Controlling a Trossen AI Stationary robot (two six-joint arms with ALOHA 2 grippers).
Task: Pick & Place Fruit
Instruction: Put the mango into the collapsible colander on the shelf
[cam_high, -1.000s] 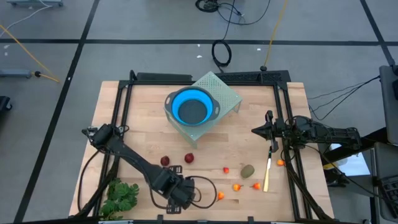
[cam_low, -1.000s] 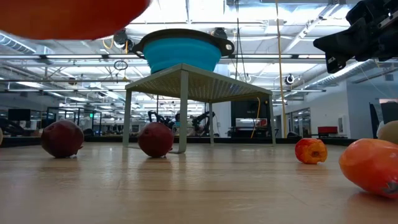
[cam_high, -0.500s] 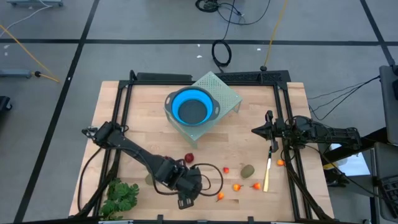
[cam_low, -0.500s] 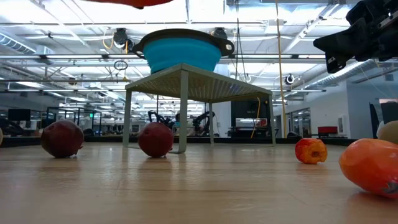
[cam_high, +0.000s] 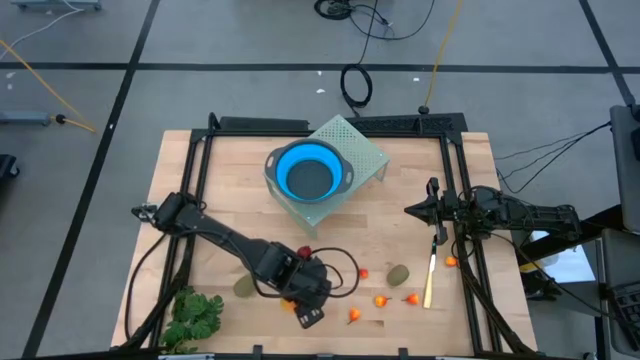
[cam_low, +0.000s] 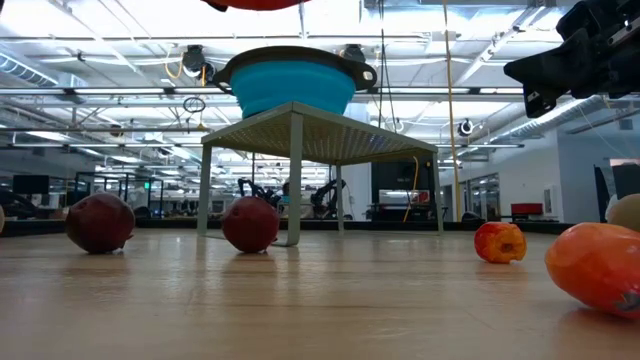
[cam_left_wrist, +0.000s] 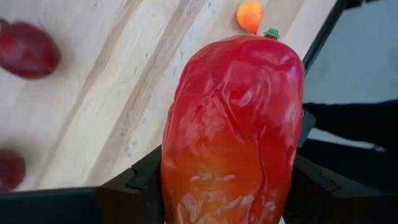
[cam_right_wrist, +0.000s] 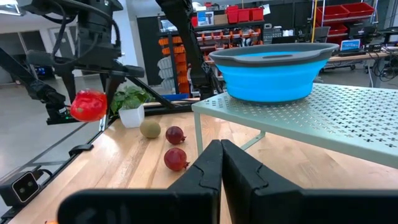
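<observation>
Wooden counter (cam_high: 200, 190) carrying a perforated green stand (cam_high: 362, 152) with a blue bowl (cam_high: 308, 173) on top. Left pincer (cam_high: 305, 300), near the front edge, pinching the long red-orange fruit (cam_left_wrist: 233, 130) clear of the surface. Right pincer (cam_high: 412, 210), at the right side, pressed together. Two dark-red balls (cam_low: 100, 222) and small orange pieces (cam_high: 382, 300) resting on the counter.

table (cam_high: 230, 190): pale wood planks, matt, visible grain
bowl (cam_high: 307, 172): blue, smooth, with a grey rim
stand (cam_high: 362, 150): pale green perforated sheet, matt
long red-orange fruit (cam_left_wrist: 233, 134): glossy, wrinkled skin
dark-red balls (cam_low: 100, 222): smooth, dull sheen
left gripper (cam_left_wrist: 217, 193): matt black fingers
</observation>
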